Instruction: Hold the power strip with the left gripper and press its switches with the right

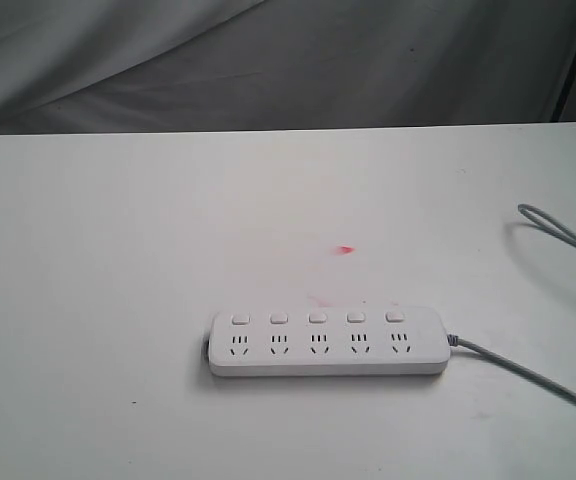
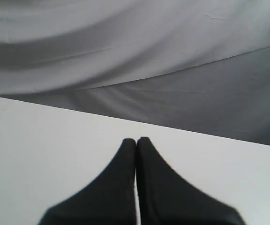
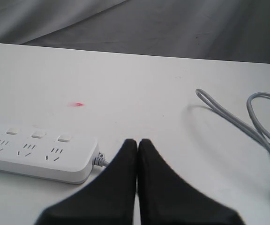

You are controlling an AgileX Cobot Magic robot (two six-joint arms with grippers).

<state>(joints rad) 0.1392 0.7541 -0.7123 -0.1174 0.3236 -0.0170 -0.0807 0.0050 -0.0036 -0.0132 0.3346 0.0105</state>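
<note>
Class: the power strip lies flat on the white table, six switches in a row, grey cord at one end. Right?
No: the exterior view shows five switches on the power strip, not six. It does lie flat on the table, grey cord at one end.

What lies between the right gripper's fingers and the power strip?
Only the start of the grey cord leaving the power strip, on bare white table; the right wrist view shows it beside the right gripper.
</note>
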